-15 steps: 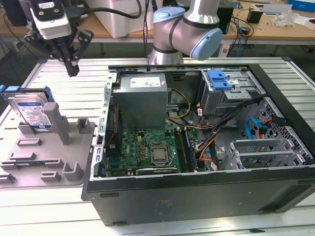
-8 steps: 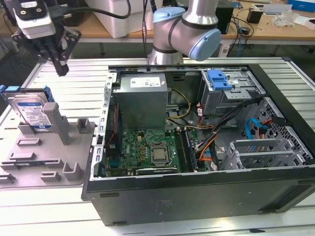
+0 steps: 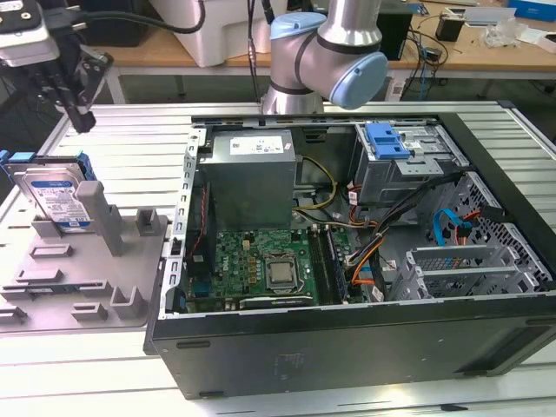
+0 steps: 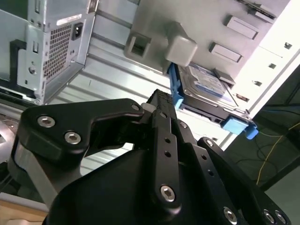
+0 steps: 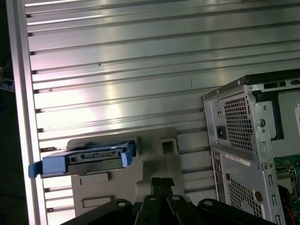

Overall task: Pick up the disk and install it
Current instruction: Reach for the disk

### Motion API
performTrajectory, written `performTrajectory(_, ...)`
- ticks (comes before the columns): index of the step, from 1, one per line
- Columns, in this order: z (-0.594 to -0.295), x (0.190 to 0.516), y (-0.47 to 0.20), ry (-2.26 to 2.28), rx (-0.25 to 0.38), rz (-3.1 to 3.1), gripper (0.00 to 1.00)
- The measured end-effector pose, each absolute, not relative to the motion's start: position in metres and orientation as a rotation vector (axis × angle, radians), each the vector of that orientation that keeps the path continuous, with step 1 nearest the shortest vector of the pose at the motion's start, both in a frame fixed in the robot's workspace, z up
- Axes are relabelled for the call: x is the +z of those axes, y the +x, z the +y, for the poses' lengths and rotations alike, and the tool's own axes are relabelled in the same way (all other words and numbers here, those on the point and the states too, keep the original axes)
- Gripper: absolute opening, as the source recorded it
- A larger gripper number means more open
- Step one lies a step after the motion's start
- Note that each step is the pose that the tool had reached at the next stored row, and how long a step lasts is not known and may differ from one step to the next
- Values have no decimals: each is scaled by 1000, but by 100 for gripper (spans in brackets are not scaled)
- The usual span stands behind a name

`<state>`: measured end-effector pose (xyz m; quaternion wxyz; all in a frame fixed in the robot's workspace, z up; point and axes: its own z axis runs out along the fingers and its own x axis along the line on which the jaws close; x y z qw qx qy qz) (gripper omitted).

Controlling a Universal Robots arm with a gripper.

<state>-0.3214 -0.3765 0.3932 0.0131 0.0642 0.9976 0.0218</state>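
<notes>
Exterior view: the disk [image 3: 54,198] stands on edge in a grey holder [image 3: 97,280], below the end effector [image 3: 82,120]. The end effector hangs clear of it, closed and empty.

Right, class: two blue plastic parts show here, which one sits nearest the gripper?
The one framing the disk, standing in the grey holder close to the gripper; the other blue part sits inside the computer case.

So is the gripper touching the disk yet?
Apart. In the exterior view the gripper hangs above the disk, which stands upright in the gray holder, and bare table slats show between the gripper and the disk's top edge.
</notes>
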Motion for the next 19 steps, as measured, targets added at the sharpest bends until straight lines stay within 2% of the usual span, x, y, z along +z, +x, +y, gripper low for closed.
performTrajectory(19,-364,392,-394,218,67,3107,11)
